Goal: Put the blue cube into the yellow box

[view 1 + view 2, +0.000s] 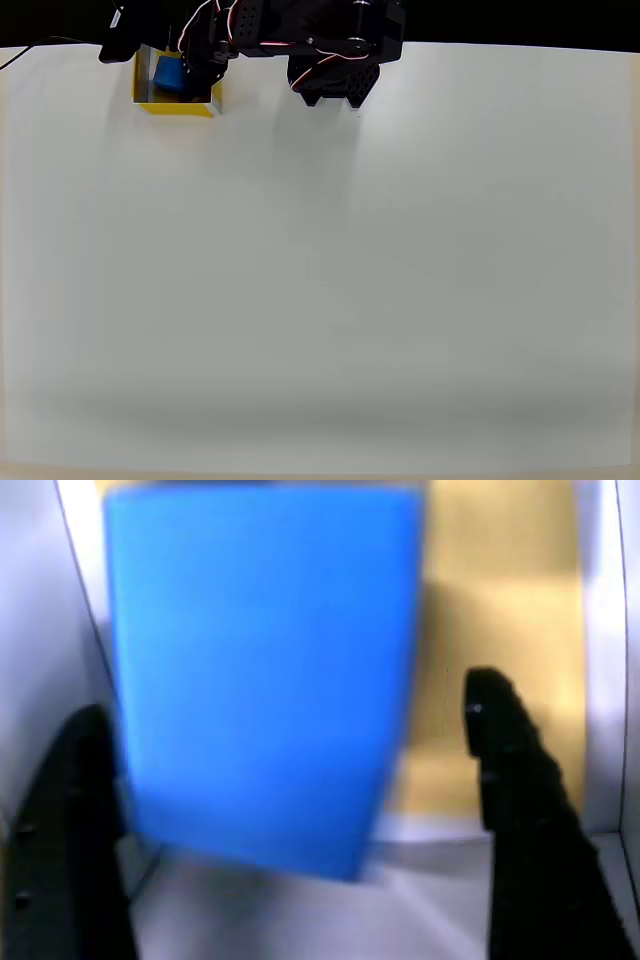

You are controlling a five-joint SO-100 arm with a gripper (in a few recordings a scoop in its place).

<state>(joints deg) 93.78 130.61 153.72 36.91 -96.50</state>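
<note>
Blue cube [260, 670] sits inside the yellow box [205, 107], and in the wrist view our gripper [290, 810] stands spread, with a clear gap between the cube and the right finger [510, 770]. We judge the release is nearly complete; we should lift straight up, clear of the box's walls. The cube's long axis runs up the wrist picture, toward the box's far wall.
</note>
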